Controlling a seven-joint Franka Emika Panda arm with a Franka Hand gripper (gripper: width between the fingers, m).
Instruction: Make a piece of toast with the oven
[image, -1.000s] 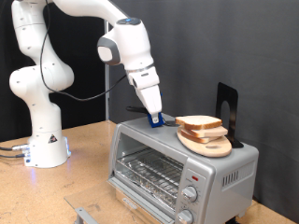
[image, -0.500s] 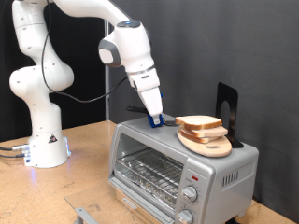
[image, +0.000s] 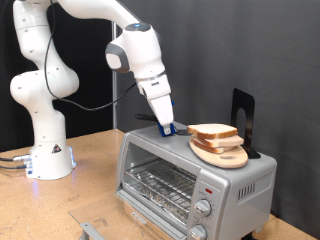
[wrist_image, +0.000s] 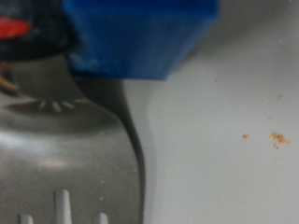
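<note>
Pincer (image: 167, 126) on oven (image: 190, 175) top, beside toast (image: 213, 132); grip unclear.

You see the oven (image: 195, 183) standing on the tabletop (image: 95, 190). On its roof, toward the exterior view's right, a round board (image: 222, 152) carries the stack of toast (image: 213, 131) slices; the tool (image: 165, 127) sits just left of them.

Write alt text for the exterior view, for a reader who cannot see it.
A white robot arm reaches down so its gripper meets a spatula on top of a silver toaster oven. To the exterior view's right, the stack of toast slices lies on a round wooden board on the oven top; the oven's glass door is open.
</note>
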